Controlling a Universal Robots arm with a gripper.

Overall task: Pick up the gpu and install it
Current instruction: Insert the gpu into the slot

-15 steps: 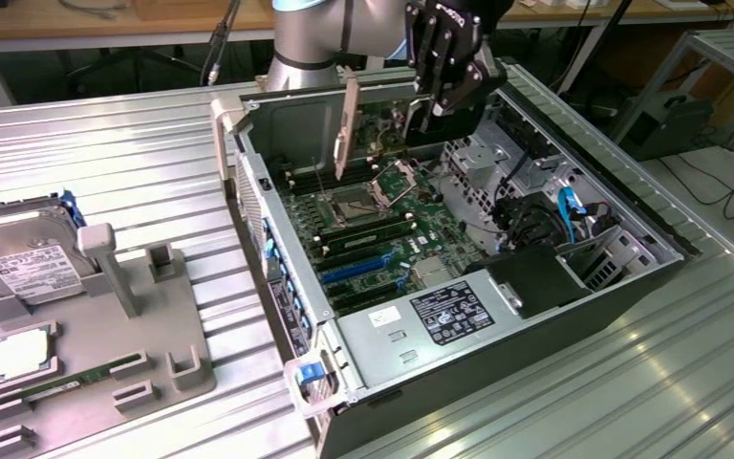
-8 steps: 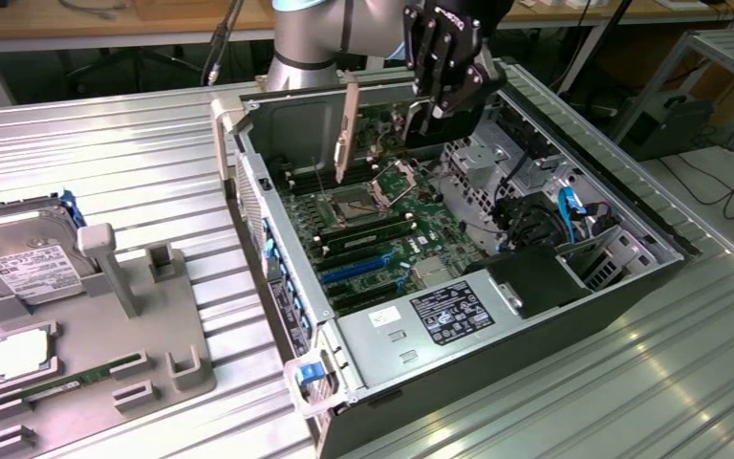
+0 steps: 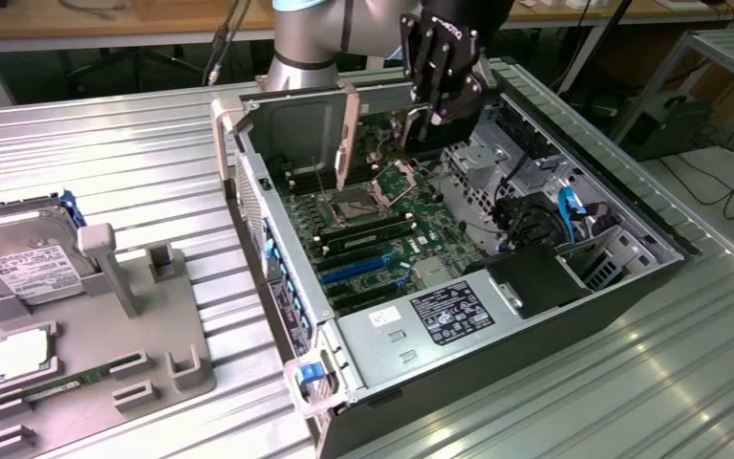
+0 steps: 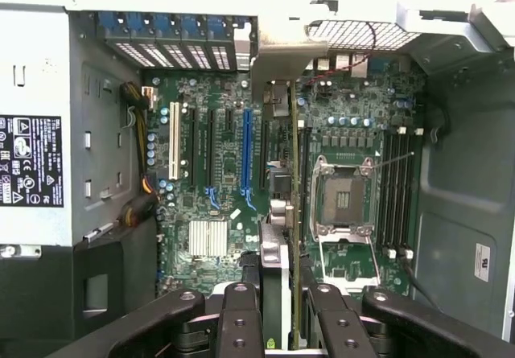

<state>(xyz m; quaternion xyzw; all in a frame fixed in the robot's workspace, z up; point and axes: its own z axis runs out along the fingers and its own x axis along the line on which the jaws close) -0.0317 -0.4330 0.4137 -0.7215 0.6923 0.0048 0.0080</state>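
The gpu (image 3: 377, 99) hangs over the open computer case (image 3: 596, 287), its silvery end bracket (image 3: 345, 134) pointing down toward the case's rear wall. My gripper (image 3: 428, 113) is shut on the card's upper edge. In the wrist view the gpu (image 4: 294, 213) shows edge-on as a thin line between my fingers (image 4: 241, 318), with its bracket (image 4: 280, 60) at the far end by the rear slot openings. The card floats above the motherboard (image 4: 217, 205), lined up roughly beside the blue expansion slot (image 4: 247, 149) and apart from it.
A grey fixture (image 3: 125, 325) at the exterior view's left holds a hard drive (image 3: 30, 268), a square chip (image 3: 23, 356) and a green memory stick (image 3: 68, 385). Inside the case are the CPU socket (image 4: 342, 201), a white slot (image 4: 174, 153) and the power supply (image 3: 450, 311).
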